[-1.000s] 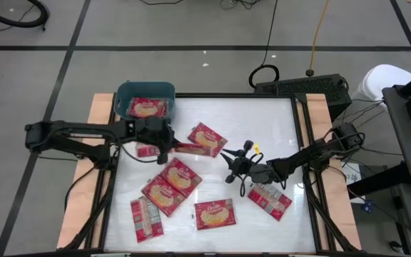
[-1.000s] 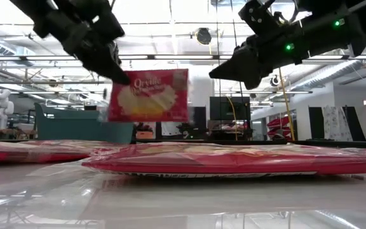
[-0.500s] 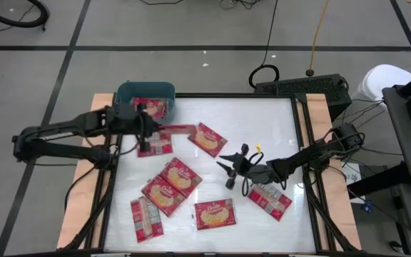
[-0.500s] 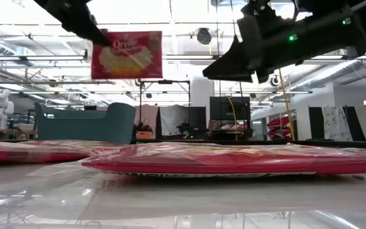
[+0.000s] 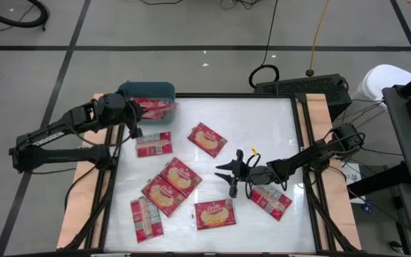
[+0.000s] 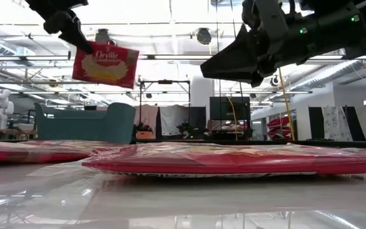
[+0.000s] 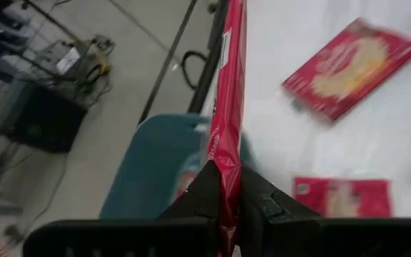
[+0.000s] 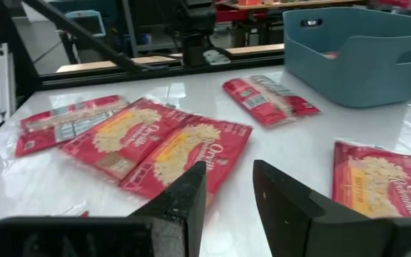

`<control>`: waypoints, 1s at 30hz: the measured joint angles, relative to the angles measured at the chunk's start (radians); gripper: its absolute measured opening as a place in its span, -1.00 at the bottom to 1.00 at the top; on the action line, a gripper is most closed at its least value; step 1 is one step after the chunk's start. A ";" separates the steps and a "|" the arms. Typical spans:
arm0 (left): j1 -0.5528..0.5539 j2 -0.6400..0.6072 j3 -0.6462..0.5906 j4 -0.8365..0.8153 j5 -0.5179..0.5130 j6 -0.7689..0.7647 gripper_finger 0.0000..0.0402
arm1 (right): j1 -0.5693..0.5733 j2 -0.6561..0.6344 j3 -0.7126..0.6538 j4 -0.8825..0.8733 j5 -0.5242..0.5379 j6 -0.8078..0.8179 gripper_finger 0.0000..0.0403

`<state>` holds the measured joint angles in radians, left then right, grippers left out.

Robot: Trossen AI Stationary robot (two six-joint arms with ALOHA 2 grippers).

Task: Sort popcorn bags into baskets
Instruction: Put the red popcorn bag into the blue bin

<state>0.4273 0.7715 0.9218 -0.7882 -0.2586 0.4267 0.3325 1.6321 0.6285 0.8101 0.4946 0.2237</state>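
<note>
My left gripper [image 5: 133, 116] is shut on a red popcorn bag [image 5: 154, 107], which hangs in the air over the teal basket [image 5: 145, 90] at the table's far left corner. The low view shows this bag [image 6: 105, 63] high up, with its printed face toward the near edge. Several more popcorn bags lie flat on the white table, among them one [image 5: 207, 138] at the middle and one [image 5: 268, 201] at the right. My right gripper [image 5: 231, 177] hovers open over the table's middle right, with nothing between its fingers [image 8: 191, 193]. My left gripper pinches the bag between its two fingers [image 7: 209, 189] at one end [image 7: 227, 168], near a corner [image 6: 85, 48]. The fingers slant down from the table's left side. The bag is lifted clear and stands on edge, a little tilted, reaching out past the fingers above the basket.
The loose bags lie mostly on the table's left and near parts: a pair [image 5: 170, 185] side by side, one [image 5: 146, 218] at the near left, one [image 5: 214, 213] near the front edge, one [image 5: 153, 144] near the basket. Wooden strips edge the table on both sides.
My left gripper has risen and drawn back toward the table's far left corner, tipping less steeply downward, and has carried the bag from over the table's middle left to above the basket. My right gripper has rolled about its own axis, its fingers moving a little toward the near edge.
</note>
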 joint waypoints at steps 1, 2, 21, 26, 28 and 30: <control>0.014 0.000 0.000 -0.003 -0.008 0.007 -0.89 | 0.004 0.000 0.000 0.000 0.000 0.000 -0.45; 0.026 0.000 0.000 -0.004 -0.014 0.011 -0.88 | 0.008 0.000 0.000 0.000 0.000 0.000 -0.45; 0.285 0.110 -0.076 -0.044 0.065 -0.026 -0.89 | 0.036 0.000 0.000 -0.002 0.001 0.000 -0.45; 0.336 0.164 -0.076 -0.045 0.158 -0.038 -0.80 | 0.036 0.000 0.000 -0.022 0.001 0.000 -0.45; 0.356 0.190 -0.076 -0.045 0.156 -0.037 -0.77 | 0.036 0.000 0.000 -0.036 0.001 0.000 -0.45; 0.377 0.219 -0.076 -0.044 0.154 -0.034 -0.77 | 0.036 0.000 0.000 -0.043 0.001 0.000 -0.45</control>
<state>0.8044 0.9903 0.8455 -0.8327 -0.1048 0.3925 0.3687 1.6321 0.6285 0.7673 0.4957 0.2234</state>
